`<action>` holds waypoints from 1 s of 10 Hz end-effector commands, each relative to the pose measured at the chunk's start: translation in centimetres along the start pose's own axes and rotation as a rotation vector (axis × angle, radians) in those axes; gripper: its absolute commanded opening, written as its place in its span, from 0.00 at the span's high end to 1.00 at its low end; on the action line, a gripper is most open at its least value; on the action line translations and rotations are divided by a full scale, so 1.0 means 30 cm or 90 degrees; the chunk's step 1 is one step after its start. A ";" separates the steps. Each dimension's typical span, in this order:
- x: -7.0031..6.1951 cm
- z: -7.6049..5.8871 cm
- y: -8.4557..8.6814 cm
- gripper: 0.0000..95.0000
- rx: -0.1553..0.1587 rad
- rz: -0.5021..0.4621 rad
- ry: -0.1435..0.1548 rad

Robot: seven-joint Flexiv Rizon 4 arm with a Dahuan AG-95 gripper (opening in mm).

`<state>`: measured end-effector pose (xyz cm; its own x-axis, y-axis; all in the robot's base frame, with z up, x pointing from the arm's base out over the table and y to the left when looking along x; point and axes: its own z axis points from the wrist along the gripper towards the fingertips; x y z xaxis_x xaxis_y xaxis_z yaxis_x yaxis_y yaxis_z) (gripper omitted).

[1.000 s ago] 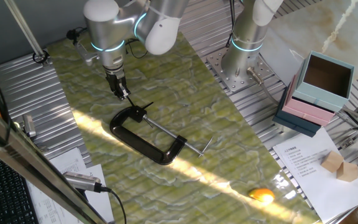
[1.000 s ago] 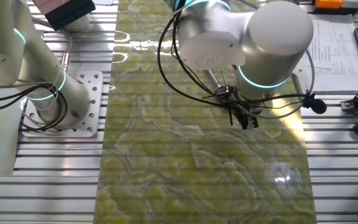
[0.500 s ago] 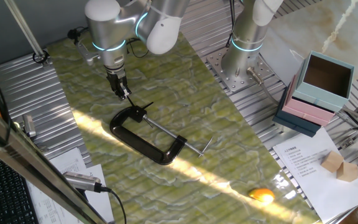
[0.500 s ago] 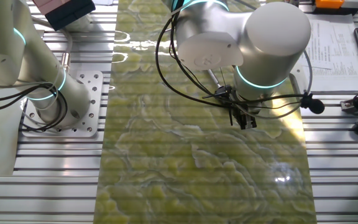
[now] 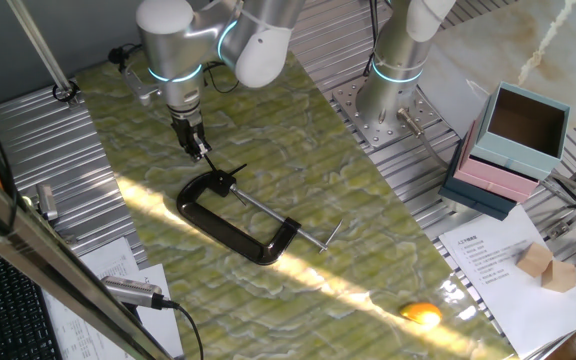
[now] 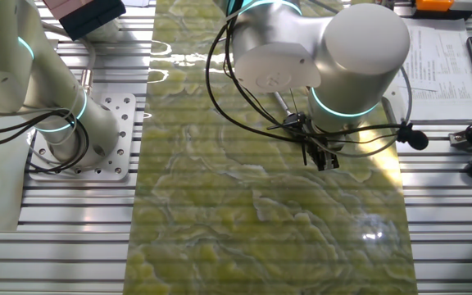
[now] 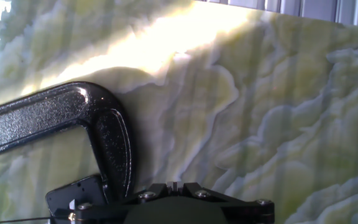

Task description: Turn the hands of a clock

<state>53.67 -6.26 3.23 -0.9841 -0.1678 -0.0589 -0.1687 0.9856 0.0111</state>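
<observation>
One fixed view: high, looks down along mat (image 5: pixel 268 215), wide, clamp (image 5: pixel 230 217) mid-frame. Other fixed view: opposite side, high, nearer, arm (image 6: pixel 326 49) hides clamp. Hand view: close above mat (image 7: pixel 260 112), clamp bend (image 7: pixel 107 134) lower left. All share mat.

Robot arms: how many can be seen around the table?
2. One arm hangs over the mat's far end, its hand near the clamp. The other arm stands on the metal plate beside the mat. None seems hidden.
</observation>
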 end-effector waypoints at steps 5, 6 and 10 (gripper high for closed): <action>0.000 -0.001 0.001 1.00 -0.006 -0.009 0.005; 0.000 -0.001 0.001 1.00 -0.007 -0.011 0.006; 0.002 0.000 0.001 1.00 -0.013 -0.020 0.009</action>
<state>53.58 -6.28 3.27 -0.9790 -0.1984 -0.0458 -0.1999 0.9794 0.0299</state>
